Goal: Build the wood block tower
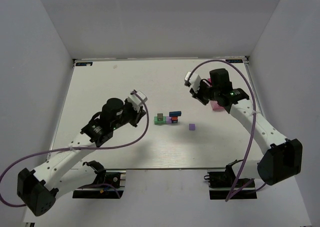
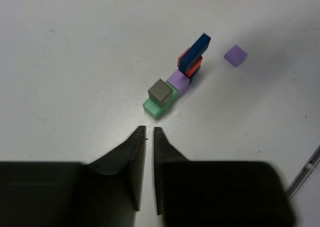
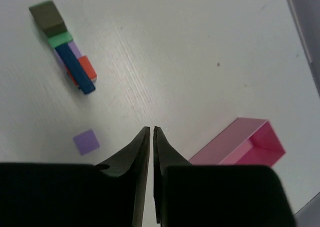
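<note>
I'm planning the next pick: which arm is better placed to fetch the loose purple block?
Right, probably. The loose purple block lies close by the right gripper, nothing between. From the left gripper, the stack stands in the way.

Robot lab enclosure, white table (image 1: pixel 110 82), plain white walls (image 1: pixel 160 22) around

Block cluster (image 1: pixel 167 118) sits mid-table, bare table (image 1: pixel 110 82) opens wide on its left, loose purple block (image 1: pixel 192 127) just right, pink tray (image 1: pixel 217 106) farther right.
</note>
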You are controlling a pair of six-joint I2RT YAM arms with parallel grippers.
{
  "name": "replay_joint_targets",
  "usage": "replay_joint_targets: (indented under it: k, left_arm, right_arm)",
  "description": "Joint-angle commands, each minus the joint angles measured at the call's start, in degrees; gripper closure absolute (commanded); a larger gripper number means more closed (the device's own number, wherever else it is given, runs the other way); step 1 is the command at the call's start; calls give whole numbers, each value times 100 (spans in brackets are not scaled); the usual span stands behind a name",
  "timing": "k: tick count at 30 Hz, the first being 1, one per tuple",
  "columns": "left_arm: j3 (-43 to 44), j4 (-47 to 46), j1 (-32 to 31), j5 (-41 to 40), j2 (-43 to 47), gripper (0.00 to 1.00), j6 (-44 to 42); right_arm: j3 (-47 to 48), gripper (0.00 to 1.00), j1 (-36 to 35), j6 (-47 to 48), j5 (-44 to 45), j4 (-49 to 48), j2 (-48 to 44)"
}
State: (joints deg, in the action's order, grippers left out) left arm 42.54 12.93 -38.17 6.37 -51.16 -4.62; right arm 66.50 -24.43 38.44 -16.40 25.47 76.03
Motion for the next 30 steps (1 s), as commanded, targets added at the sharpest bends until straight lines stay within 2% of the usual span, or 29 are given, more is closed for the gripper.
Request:
replay_joint_targets:
  k: [1, 2, 3, 4, 5, 6, 9, 12, 14, 16, 22, 25, 28, 29, 30]
  left_arm:
    - [307, 394, 29, 356, -245, 84, -56]
    - [359, 464, 29, 356, -368, 88, -56]
    - [360, 465, 29, 356, -369, 88, -56]
    - [360, 526, 29, 295, -447, 84, -56]
    - [360, 579, 29, 295, -500, 75, -56]
    - [360, 579, 29, 216, -501, 57, -56]
    - [413, 641, 29, 84, -553, 40, -56]
    - [465, 693, 29, 84, -606, 38, -4]
    - [465, 693, 29, 84, -606, 38, -4]
    - [465, 693, 29, 84, -606, 38, -4]
    - [465, 746, 29, 136, -501, 38, -4]
    - [465, 633, 29, 258, -448, 38, -4]
    - [604, 386, 29, 1362, -858, 42, -179]
    - [754, 386, -101, 1367, -1052, 43, -240]
    - [1051, 386, -172, 1523, -1254, 43, -241]
  right_arm:
    - [-382, 84, 210, 944, -731, 483, -202]
    - [-462, 76, 323, 1643, -1046, 842, -185]
    - [-523, 70, 342, 1902, -1258, 1097, -168]
    - [-742, 58, 385, 2157, -1382, 1222, -141]
    - [-839, 55, 412, 2890, -1618, 1397, -106]
    - [-945, 53, 421, 3072, -1638, 1399, -123]
    - [-1490, 47, 447, 3679, -1682, 1136, -97]
    - [-1737, 46, 456, 3821, -1603, 819, 122]
    - [-1728, 37, 447, 3689, -1542, 643, 323]
    - [-1693, 33, 439, 3584, -1480, 530, 561]
    - [-1728, 33, 421, 3232, -1278, -7, 860]
    - [-1535, 33, 421, 2934, -1199, 132, 826]
    - [-1044, 33, 483, 1908, -665, 178, 572]
    - [-964, 33, 526, 1609, -523, 142, 501]
    - [-816, 35, 553, 457, -400, 38, 222]
